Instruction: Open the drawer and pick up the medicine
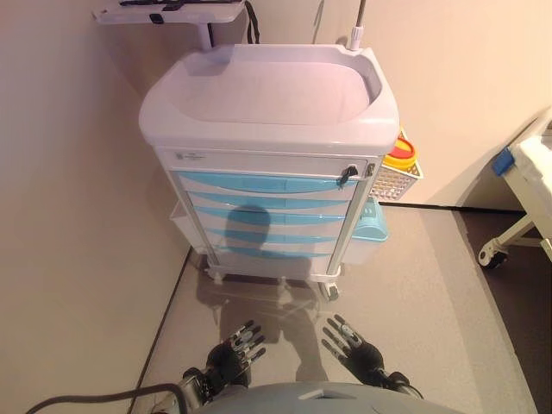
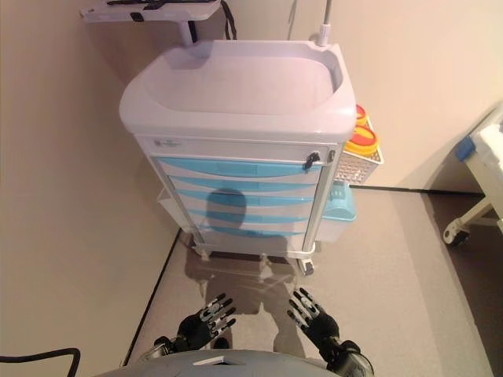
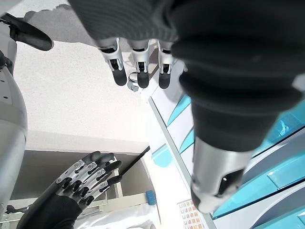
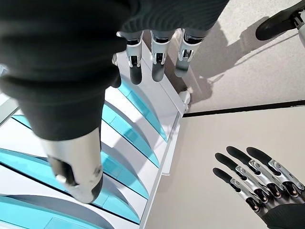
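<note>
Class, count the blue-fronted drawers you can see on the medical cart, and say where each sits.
5, stacked down the cart front, all shut: top drawer, second, third, fourth, bottom. The shadow may hide another below.

- Medical cart (image 1: 276,129): white body on castors, standing on the floor against the wall, with a raised-rim tray top.
- Drawers (image 1: 263,216): a stack of pale blue fronts on the cart's near face, all shut and flush; a small dark lock (image 1: 346,175) sits at the top right corner above them.
- Medicine: not visible.
</note>
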Controlling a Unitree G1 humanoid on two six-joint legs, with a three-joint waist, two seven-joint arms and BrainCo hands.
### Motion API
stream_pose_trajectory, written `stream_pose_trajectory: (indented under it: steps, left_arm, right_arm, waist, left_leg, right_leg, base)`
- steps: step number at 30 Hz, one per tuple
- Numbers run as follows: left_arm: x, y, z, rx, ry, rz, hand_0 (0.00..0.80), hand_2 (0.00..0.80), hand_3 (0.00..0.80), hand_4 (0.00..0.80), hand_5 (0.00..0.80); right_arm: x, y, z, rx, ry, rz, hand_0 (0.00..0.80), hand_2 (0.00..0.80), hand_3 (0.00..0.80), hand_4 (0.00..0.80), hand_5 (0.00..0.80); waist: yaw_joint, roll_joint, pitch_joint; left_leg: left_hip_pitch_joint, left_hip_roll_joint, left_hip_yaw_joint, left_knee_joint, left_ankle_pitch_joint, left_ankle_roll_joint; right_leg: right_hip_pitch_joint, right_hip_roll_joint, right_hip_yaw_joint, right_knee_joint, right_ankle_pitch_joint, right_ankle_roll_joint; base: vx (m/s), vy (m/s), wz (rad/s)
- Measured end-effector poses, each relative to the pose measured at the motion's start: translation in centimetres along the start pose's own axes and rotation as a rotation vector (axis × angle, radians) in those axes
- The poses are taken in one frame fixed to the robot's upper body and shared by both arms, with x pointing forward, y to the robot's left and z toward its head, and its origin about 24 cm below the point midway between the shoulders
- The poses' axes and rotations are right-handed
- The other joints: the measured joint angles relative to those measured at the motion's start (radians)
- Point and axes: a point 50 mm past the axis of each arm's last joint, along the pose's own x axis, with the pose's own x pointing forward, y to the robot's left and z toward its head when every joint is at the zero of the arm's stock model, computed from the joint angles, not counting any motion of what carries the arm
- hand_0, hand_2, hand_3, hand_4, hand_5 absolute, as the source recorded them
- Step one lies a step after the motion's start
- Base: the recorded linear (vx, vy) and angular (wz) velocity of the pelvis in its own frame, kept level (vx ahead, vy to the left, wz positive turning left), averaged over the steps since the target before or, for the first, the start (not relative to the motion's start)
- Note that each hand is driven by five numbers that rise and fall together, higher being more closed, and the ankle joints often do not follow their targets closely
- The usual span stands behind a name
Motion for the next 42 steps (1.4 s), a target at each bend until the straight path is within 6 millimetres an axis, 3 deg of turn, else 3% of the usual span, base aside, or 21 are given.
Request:
stream_pose_trajectory:
  steps: [9, 15, 25, 30, 42]
  left_arm:
    - [-0.2, 0.1, 0.3, -0.181, -0.096, -0.019, 0.000, 0.000, 0.000, 0.000, 0.000]
    - [-0.3, 0.0, 0.6, -0.198, -0.132, -0.045, 0.000, 0.000, 0.000, 0.000, 0.000]
    - [1.5, -1.9, 4.3, -0.159, -0.231, -0.150, 0.000, 0.000, 0.000, 0.000, 0.000]
    - [2.0, -2.6, 5.6, -0.166, -0.285, -0.186, 0.000, 0.000, 0.000, 0.000, 0.000]
    - [3.5, -7.4, 11.2, -0.140, -0.461, -0.389, 0.000, 0.000, 0.000, 0.000, 0.000]
  right_arm:
    - [-0.1, -0.2, 0.2, 0.008, -0.013, -0.008, 0.000, 0.000, 0.000, 0.000, 0.000]
    - [-0.3, -0.4, 0.5, 0.005, -0.032, -0.012, 0.000, 0.000, 0.000, 0.000, 0.000]
    - [1.2, 1.2, 4.0, -0.075, -0.132, 0.070, 0.000, 0.000, 0.000, 0.000, 0.000]
    - [1.3, 1.6, 5.1, -0.103, -0.155, 0.099, 0.000, 0.000, 0.000, 0.000, 0.000]
    - [2.0, 4.3, 7.1, -0.150, -0.219, 0.216, 0.000, 0.000, 0.000, 0.000, 0.000]
  waist:
    - [0.002, 0.001, 0.022]
    - [0.002, 0.003, 0.054]
    - [0.002, 0.015, 0.220]
    - [-0.001, 0.015, 0.272]
    - [-0.022, -0.027, 0.376]
  left_leg:
    - [0.000, 0.000, -0.002, 0.000, -0.001, -0.001]
    - [-0.024, -0.007, -0.005, 0.007, 0.001, 0.002]
    - [-0.156, -0.024, -0.033, 0.114, -0.012, 0.016]
    - [-0.252, -0.024, -0.033, 0.226, -0.044, 0.017]
    - [-0.472, -0.017, -0.051, 0.538, -0.173, 0.016]
  right_leg:
    - [-0.001, -0.004, 0.001, 0.001, -0.003, 0.004]
    - [-0.035, -0.005, 0.005, 0.030, -0.002, 0.000]
    - [-0.214, -0.046, 0.006, 0.271, -0.092, -0.005]
    - [-0.318, -0.061, 0.028, 0.391, -0.132, -0.015]
    - [-0.513, -0.070, 0.099, 0.616, -0.197, -0.027]
  base:
    - [0.054, 0.025, 0.00]
    - [-0.010, 0.068, -0.01]
    - [-0.025, 0.050, 0.08]
    - [-0.002, 0.021, -0.05]
    - [0.024, 0.038, -0.08]
